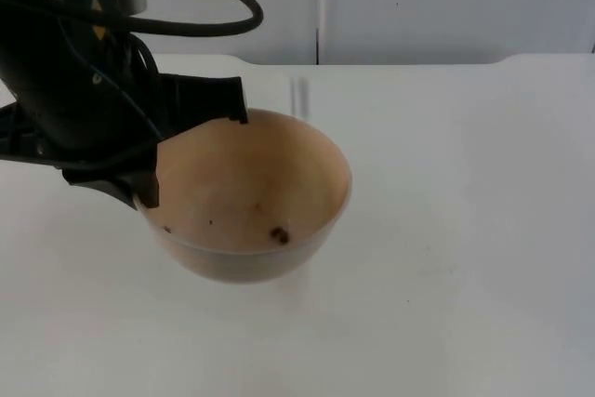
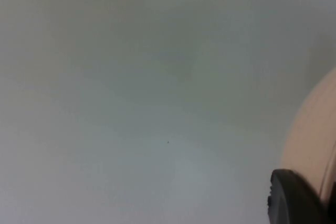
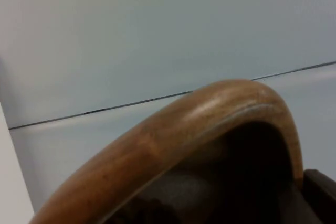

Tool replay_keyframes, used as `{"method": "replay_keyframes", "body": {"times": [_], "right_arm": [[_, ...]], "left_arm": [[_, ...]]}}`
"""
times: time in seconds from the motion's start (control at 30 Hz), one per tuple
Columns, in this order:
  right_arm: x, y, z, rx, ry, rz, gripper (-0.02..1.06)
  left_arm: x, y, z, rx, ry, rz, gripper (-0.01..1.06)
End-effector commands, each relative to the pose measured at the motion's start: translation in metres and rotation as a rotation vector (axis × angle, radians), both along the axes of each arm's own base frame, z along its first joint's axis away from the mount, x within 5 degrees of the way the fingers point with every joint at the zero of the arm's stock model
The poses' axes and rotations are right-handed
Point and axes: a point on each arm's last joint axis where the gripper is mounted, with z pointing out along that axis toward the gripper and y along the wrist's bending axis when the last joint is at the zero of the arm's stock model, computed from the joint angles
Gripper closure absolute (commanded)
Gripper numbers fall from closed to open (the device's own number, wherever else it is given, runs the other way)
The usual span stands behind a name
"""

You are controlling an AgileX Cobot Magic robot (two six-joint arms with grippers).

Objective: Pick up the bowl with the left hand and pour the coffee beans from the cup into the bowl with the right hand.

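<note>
- Left gripper [image 1: 191, 151] is seen in the top view at the near-left rim of the bowl [image 1: 251, 197], fingers pinched onto the rim: both black fingertips are closed together on the rim's left side
- The bowl is pale beige, held lifted off the white table [image 1: 465, 230] and tilted slightly; a faint shadow lies beneath it on the table
- A few dark coffee beans [image 1: 279, 234] are seen inside the bowl, near the bottom toward the front wall; a couple of smaller dark specks lie nearby on the inner surface
- In the left wrist view, the beige outer wall of the bowl [image 2: 315, 140] is seen next to a black fingertip [image 2: 291, 198], which touches it; the rest is plain white table [image 2: 131, 103]
- In the right wrist view, the brown wooden rim of the cup [image 3: 210, 114] is seen close up, curved, with a dark interior below it; a black fingertip [image 3: 320, 182] is set against the rim, so the right gripper is taken as clamped on the cup
- Behind the cup the grey partition wall [image 3: 157, 24] is seen, crossed by a thin dark seam
- Contents of the cup cannot be made out
</note>
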Motion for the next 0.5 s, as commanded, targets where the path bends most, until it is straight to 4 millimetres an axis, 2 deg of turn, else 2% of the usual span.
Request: {"method": "replay_keyframes", "body": {"times": [0.0,0.47], "right_arm": [[-0.0038,-0.0008,0.002,0.018,-0.035,0.012,1.05],[-0.0043,-0.004,-0.0002,0.014,-0.043,-0.021,1.05]], "left_arm": [[-0.0027,-0.001,0.0018,-0.016,0.004,0.012,1.05],[-0.0032,-0.0013,0.0017,-0.022,0.01,0.016,1.05]]}}
